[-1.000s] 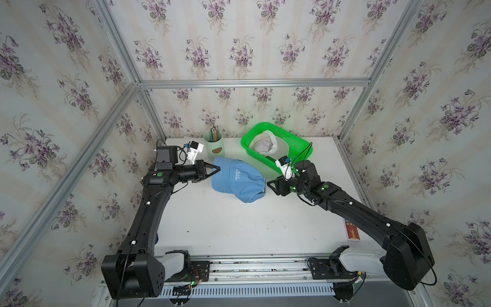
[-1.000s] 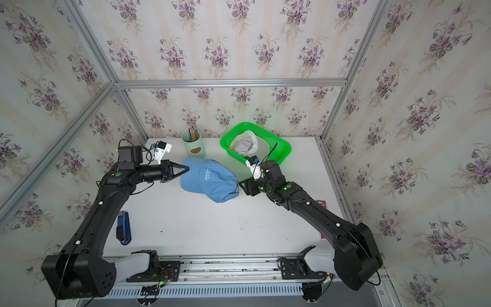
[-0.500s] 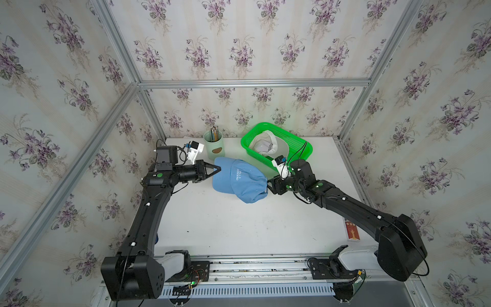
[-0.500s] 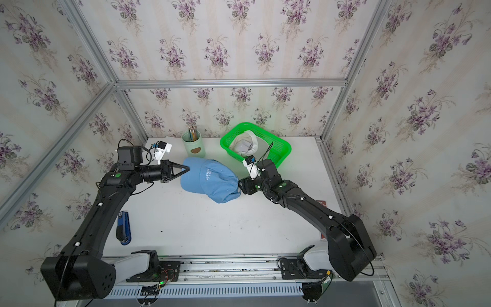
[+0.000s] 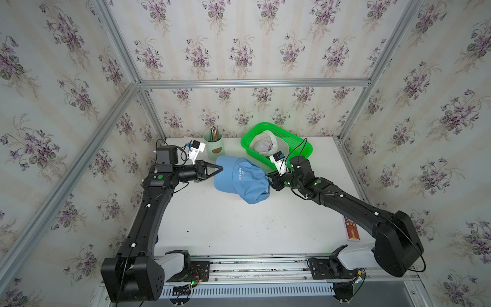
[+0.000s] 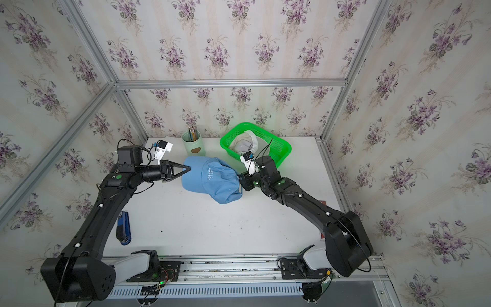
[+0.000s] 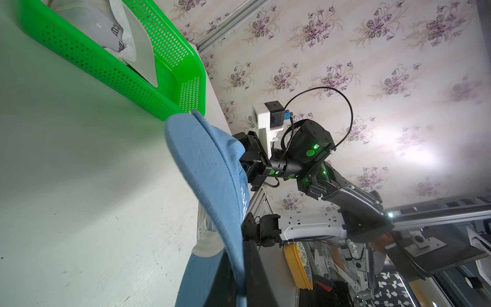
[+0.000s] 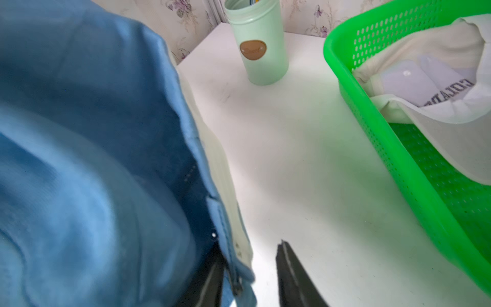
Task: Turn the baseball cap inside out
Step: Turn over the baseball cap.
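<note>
A light blue baseball cap (image 5: 239, 178) (image 6: 210, 178) is held up above the white table, shown in both top views. My left gripper (image 5: 221, 168) (image 6: 190, 168) is shut on the edge of the cap's brim; in the left wrist view the brim (image 7: 202, 159) runs between the jaws of that gripper (image 7: 237, 263). My right gripper (image 5: 269, 180) (image 6: 240, 179) is at the opposite, rear edge of the cap. In the right wrist view the cap's rim (image 8: 93, 159) hangs against one finger. The right gripper (image 8: 249, 255) still has bare table showing between that rim and the other finger.
A green mesh basket (image 5: 295, 138) holding a white cap (image 5: 265, 144) stands just behind the right gripper. A pale green pencil cup (image 5: 214, 144) is behind the blue cap. A blue stapler (image 6: 123, 228) lies under the left arm. A red box (image 5: 351, 231) lies at the right edge.
My right gripper has moved left to the cap's rear edge and its jaws have narrowed around the rim. The left gripper has kept its hold on the brim.
</note>
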Controlling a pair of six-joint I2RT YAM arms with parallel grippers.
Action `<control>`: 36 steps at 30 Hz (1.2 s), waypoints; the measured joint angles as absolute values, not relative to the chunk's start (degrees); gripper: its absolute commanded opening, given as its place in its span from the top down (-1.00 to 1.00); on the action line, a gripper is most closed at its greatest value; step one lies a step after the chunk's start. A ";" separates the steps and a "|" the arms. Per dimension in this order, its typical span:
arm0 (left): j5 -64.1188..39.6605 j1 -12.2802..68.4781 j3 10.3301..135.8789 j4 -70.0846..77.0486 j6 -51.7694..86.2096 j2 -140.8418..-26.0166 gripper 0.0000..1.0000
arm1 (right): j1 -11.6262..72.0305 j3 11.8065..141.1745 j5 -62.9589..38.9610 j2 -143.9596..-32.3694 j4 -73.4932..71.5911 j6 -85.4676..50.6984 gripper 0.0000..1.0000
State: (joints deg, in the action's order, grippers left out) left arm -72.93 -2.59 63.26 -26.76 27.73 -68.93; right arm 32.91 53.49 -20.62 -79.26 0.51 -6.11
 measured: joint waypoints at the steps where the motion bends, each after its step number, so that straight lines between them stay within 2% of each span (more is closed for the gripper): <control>1: -73.23 -2.59 63.13 -26.61 28.03 -68.95 1.00 | 32.45 52.90 -21.89 -78.70 -0.30 -6.07 0.61; 8: -77.17 -2.33 61.30 -21.52 31.44 -69.04 1.00 | 22.74 46.68 -35.00 -74.06 -7.14 -8.43 0.99; 16: -82.59 -1.58 56.21 0.71 46.00 -69.45 1.00 | 15.51 40.95 -52.18 -71.64 -20.80 -18.15 1.00; 19: -82.70 0.19 57.25 6.00 48.53 -69.65 1.00 | 14.22 37.17 -58.61 -72.05 -33.12 -27.44 0.99; 23: -82.91 2.42 60.99 7.90 48.10 -70.15 1.00 | 12.99 33.26 -65.78 -75.94 -58.39 -46.44 0.98; 27: -83.35 2.63 61.52 9.85 48.62 -71.07 1.00 | 9.65 33.67 -68.14 -82.17 -79.31 -66.70 0.99; 36: -83.55 2.59 60.55 12.38 50.92 -71.68 1.00 | 7.81 35.92 -68.75 -82.21 -90.26 -80.64 0.99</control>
